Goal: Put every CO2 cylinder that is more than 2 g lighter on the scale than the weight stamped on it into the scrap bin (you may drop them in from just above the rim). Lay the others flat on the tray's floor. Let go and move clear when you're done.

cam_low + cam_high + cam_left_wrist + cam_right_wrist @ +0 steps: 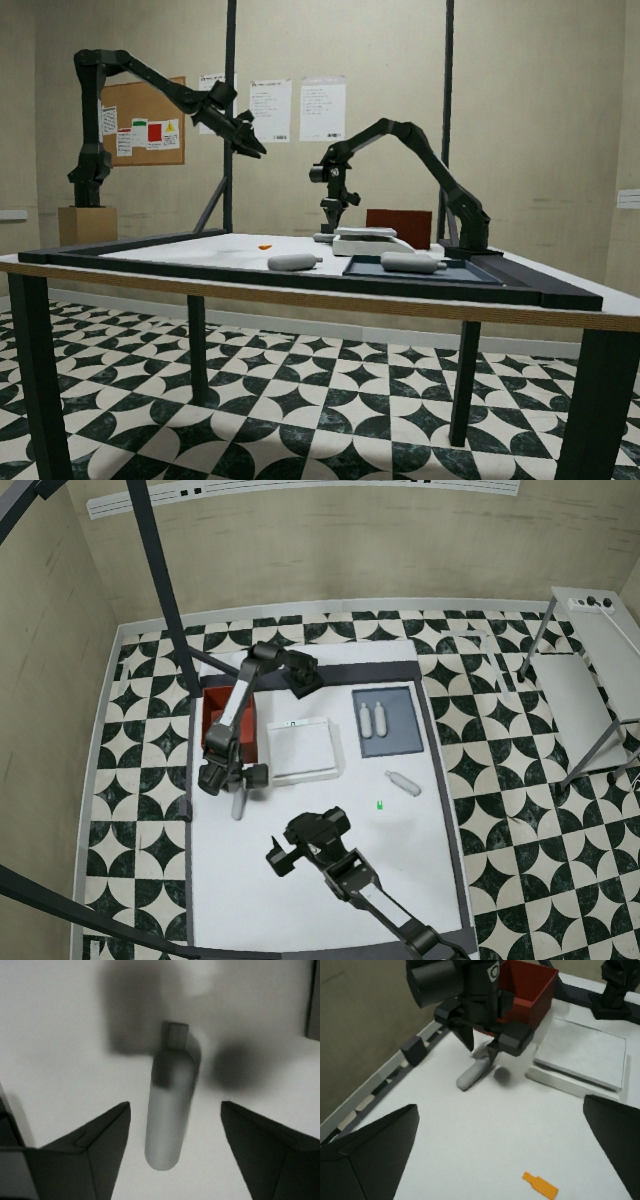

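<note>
A grey CO2 cylinder (pixel 237 806) (pixel 170 1110) (pixel 472 1074) lies flat on the white table top, in front of the red scrap bin (pixel 209 702) (pixel 399 224) (pixel 530 985). My left gripper (pixel 238 785) (pixel 332 211) (pixel 175 1108) (pixel 481 1055) hangs just above it, half open, one finger on each side with gaps to the cylinder. Two cylinders (pixel 365 720) (pixel 381 719) lie flat in the blue-grey tray (pixel 403 728) (pixel 465 271). Another cylinder (pixel 403 783) (pixel 292 261) lies loose in front of the tray. My right gripper (pixel 278 856) (pixel 255 147) is wide open and empty, high above the table.
A white scale (pixel 302 748) (pixel 364 232) (pixel 585 1050) with nothing on its platform stands between the bin and the tray. A small marker tag (pixel 380 806) (pixel 540 1185) lies on the table. A dark raised border (pixel 439 769) frames the work area.
</note>
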`<state>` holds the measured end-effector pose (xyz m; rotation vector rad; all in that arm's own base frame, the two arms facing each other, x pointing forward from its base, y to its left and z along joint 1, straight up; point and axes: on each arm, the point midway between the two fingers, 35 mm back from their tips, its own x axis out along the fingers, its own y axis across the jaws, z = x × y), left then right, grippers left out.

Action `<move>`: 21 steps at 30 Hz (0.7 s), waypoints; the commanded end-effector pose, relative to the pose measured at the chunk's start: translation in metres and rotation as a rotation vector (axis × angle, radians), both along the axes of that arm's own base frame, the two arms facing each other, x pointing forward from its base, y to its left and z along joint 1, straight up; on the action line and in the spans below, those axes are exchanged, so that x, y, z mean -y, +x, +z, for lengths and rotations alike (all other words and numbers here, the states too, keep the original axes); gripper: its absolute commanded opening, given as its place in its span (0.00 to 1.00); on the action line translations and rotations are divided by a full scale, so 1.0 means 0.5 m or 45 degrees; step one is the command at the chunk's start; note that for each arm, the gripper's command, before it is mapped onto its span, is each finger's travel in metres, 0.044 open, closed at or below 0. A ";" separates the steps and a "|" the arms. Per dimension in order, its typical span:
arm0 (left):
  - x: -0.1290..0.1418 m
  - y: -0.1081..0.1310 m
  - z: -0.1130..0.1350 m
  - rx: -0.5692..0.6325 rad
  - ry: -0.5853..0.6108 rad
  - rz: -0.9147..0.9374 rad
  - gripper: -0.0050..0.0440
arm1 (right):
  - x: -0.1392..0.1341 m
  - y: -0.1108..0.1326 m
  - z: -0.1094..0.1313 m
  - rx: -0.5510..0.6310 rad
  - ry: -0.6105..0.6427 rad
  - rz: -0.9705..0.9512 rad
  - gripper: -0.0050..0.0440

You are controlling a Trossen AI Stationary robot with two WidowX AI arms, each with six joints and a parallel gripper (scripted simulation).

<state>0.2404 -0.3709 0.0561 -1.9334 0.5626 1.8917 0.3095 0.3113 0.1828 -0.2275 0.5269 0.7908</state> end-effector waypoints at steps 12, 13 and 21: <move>0.001 -0.006 -0.008 -0.012 0.017 -0.149 0.62 | 0.000 0.001 0.023 0.024 0.025 -0.005 1.00; 0.001 -0.006 -0.011 -0.012 0.017 -0.149 0.62 | 0.000 0.001 0.023 0.024 0.025 -0.005 1.00; 0.001 -0.006 -0.035 -0.012 0.017 -0.149 0.62 | 0.000 0.001 0.023 0.024 0.025 -0.005 1.00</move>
